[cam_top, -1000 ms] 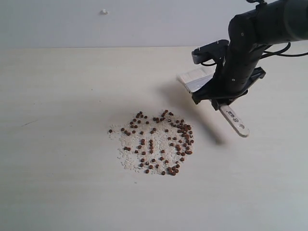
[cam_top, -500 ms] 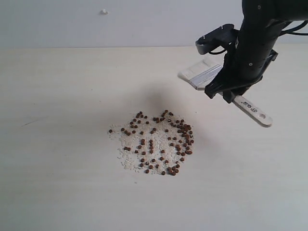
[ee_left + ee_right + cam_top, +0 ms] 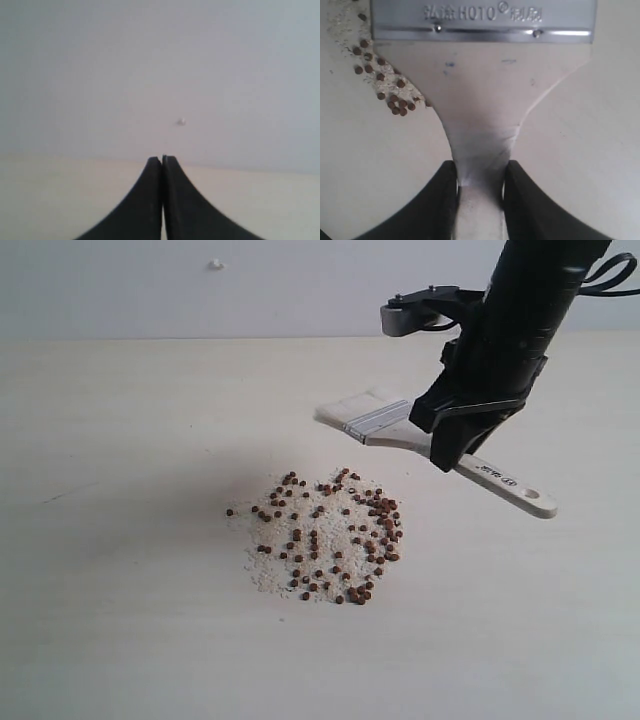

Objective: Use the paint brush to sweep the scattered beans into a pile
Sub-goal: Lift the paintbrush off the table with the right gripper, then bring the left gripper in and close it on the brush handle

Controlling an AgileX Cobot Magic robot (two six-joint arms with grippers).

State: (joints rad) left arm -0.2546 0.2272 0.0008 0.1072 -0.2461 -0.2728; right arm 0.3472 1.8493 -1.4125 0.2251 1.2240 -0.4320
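Note:
Reddish-brown beans (image 3: 330, 530) lie in a loose pile (image 3: 315, 550) mixed with white crumbs at the middle of the pale table. The paint brush (image 3: 395, 425) hangs in the air just above and behind the pile, bristles (image 3: 345, 408) toward the left, holed handle end (image 3: 535, 502) toward the right. My right gripper (image 3: 450, 445) is shut on its wooden handle (image 3: 480, 195); the silver ferrule (image 3: 482, 20) and a few beans (image 3: 390, 95) show beyond the fingers. My left gripper (image 3: 162, 159) is shut on nothing, facing the wall, and is out of the exterior view.
The light wooden table (image 3: 120, 500) meets a grey wall (image 3: 200, 290) at the back. A small white speck (image 3: 215, 264) sits on the wall, also in the left wrist view as a speck (image 3: 180, 121).
The right arm has swung the brush left and toward the pile, bristles now nearer the beans. The pile itself has not changed.

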